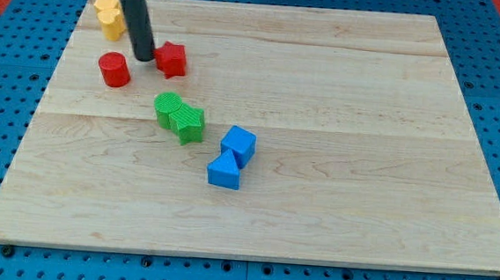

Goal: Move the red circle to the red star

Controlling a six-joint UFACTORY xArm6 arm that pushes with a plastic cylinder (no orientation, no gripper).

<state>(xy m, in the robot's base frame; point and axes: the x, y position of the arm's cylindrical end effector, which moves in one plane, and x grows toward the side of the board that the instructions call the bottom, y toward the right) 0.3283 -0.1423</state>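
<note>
Eight blocks on one board [336, 164], in four colour pairs. Red, two: a short round cylinder, the red circle [114, 69], and a knobbly red star [172, 59]. Yellow, two: stacked close at the board's top-left corner, upper yellow block [106, 8] and lower yellow block [112, 24], rounded outlines, exact shapes not clear, touching each other. Green, two: left green block [168, 109] and right green block [189, 122], pressed together, lobed or ridged sides, shapes hard to tell apart. Blue, two: blue cube [238, 145] with flat square faces, and a second blue block [224, 171] just below-left of it, angular, touching it. All blocks look matt, solid-coloured, with crisp edges. Board is pale wood, three planks with visible grain and seams, resting on a blue pegboard surface [3, 140] dotted with holes. One dark rod, smooth and cylindrical, comes down from the view's top; my tip [144, 58] sits on the board between the two red blocks, just right of the circle, nearly against the star's left side. No fingers on this rod, so nothing spread or pinched. Circle lies left of the star, apart from it, tip in the gap.
</note>
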